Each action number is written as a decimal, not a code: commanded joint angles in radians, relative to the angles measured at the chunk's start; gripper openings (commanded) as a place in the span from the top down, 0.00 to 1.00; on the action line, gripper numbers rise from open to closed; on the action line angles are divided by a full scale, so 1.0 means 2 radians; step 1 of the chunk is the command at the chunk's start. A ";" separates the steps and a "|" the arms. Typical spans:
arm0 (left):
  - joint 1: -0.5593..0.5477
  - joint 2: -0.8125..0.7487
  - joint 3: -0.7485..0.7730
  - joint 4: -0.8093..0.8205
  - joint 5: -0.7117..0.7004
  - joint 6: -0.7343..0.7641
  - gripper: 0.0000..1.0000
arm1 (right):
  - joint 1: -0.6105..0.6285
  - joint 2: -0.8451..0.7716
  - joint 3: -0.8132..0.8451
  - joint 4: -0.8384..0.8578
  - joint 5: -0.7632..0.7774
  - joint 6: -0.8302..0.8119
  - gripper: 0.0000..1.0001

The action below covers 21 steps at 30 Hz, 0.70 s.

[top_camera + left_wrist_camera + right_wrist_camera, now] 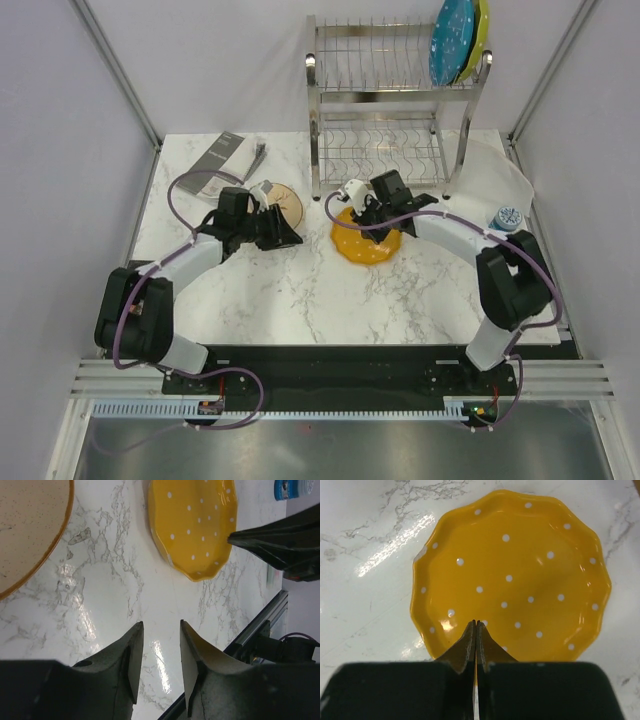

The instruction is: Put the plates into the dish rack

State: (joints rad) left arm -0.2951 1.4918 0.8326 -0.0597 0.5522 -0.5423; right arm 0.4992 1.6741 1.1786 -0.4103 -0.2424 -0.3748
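The orange white-dotted plate (368,245) lies on the marble table near the middle. It also shows in the right wrist view (520,570) and the left wrist view (197,525). My right gripper (366,218) (476,623) is shut and empty above it, with nothing between the fingers. The tan plate (284,203) (25,525) lies to its left. My left gripper (288,236) (160,625) is open and empty, low over bare table between the two plates. The teal plate (450,42) and the lime green plate (480,30) stand upright in the upper right of the dish rack (385,110).
A grey booklet (228,155) lies at the back left. A white cloth (492,172) and a small blue-and-white container (508,218) (296,489) are at the right, beside the rack. The rack's lower tier holds nothing.
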 commanded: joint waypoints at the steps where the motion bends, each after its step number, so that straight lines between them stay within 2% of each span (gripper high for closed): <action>1: 0.013 -0.049 0.002 -0.061 0.001 0.049 0.57 | 0.014 0.056 0.045 0.034 -0.031 -0.037 1.00; 5: 0.023 -0.074 -0.008 -0.080 -0.002 0.055 0.56 | 0.024 0.104 0.058 0.032 -0.031 -0.048 1.00; 11: 0.028 -0.092 -0.013 -0.098 -0.003 0.053 0.55 | 0.060 0.105 0.057 0.018 -0.024 -0.089 1.00; 21: 0.038 -0.106 -0.008 -0.097 -0.009 0.052 0.53 | 0.112 0.139 0.106 -0.127 -0.033 -0.089 0.99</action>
State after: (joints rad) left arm -0.2367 1.3243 0.8112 -0.2535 0.5472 -0.4728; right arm 0.6956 1.9106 1.3548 -0.5369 -0.2653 -0.5499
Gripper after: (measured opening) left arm 0.460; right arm 0.007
